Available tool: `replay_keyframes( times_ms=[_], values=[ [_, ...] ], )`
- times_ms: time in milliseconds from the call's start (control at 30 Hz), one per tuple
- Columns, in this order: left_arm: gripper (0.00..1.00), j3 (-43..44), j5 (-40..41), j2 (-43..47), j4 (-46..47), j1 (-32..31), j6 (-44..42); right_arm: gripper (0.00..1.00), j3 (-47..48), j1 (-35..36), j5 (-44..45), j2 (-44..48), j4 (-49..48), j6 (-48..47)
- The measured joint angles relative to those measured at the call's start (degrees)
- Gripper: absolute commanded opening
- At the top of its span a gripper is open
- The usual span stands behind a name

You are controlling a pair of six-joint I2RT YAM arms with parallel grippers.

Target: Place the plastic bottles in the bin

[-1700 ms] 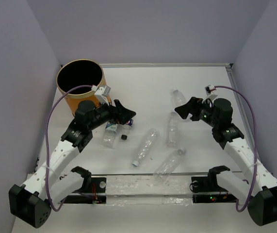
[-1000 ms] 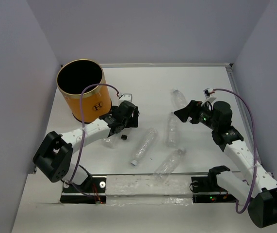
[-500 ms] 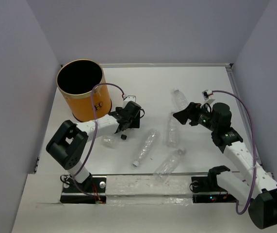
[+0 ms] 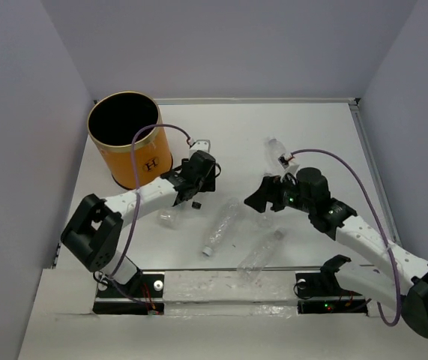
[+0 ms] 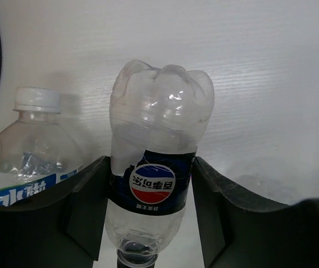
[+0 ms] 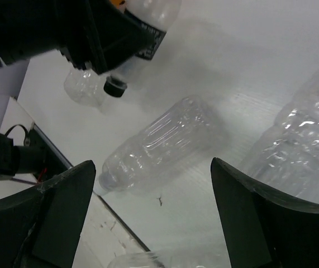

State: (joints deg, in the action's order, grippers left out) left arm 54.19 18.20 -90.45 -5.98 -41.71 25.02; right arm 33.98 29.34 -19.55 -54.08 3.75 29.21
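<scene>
**White table strewn with bottles, one clamped by the left gripper**

White table (image 4: pixel 221 124) is enclosed by pale lilac walls, and clear plastic bottles are scattered across its middle. The bin (image 4: pixel 127 146) is stood upright at the far left corner, its black inside open to the top camera.

The left gripper (image 4: pixel 197 182) is closed on a Pepsi bottle (image 5: pixel 156 184). The bottle is pinched at its labelled waist between both fingers (image 5: pixel 89 204), with the base pointed away from the wrist and the dark cap toward it. It is held just right of the bin, not over the opening. Whether it is clear of the table cannot be told. A white-capped bottle (image 5: pixel 25 151) with a blue-white label is seen just beside it, lying under the left arm.

The right gripper (image 6: pixel 152 167) is spread wide with nothing grasped, and is held above mid-table. A crinkled bottle (image 6: pixel 159 145) is framed between its fingers but lies on the table below them. Another bottle (image 6: pixel 304 134) is seen at the right edge of that wrist view. One more (image 4: pixel 260 253) lies near the front rail, and one (image 4: pixel 276 150) lies beyond the right arm.
</scene>
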Motion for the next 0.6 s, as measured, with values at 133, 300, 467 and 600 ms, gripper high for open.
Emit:
replay_keyframes(
  times_ms=[133, 300, 467, 600],
  values=[
    [0.38, 0.6, -0.8, 9.9, 0.4, -0.2, 0.2, 0.93, 0.0, 6.6, 4.2, -1.2, 0.7, 2.7],
    [0.38, 5.7, 1.1, 19.6, 1.1, -0.2, 0.0, 1.0, 0.0, 12.0, 9.5, -5.3, 0.6, 8.4],
    [0.38, 10.3, 5.0, 25.9, 2.3, 1.5, -1.0, 1.0, 0.1, 15.3, 14.4, -8.0, 0.6, 13.2],
    [0.38, 11.8, 5.9, 28.2, 4.3, 8.3, -1.5, 1.0, 1.2, 16.8, 17.4, -12.3, 0.7, 16.0]
  ],
)
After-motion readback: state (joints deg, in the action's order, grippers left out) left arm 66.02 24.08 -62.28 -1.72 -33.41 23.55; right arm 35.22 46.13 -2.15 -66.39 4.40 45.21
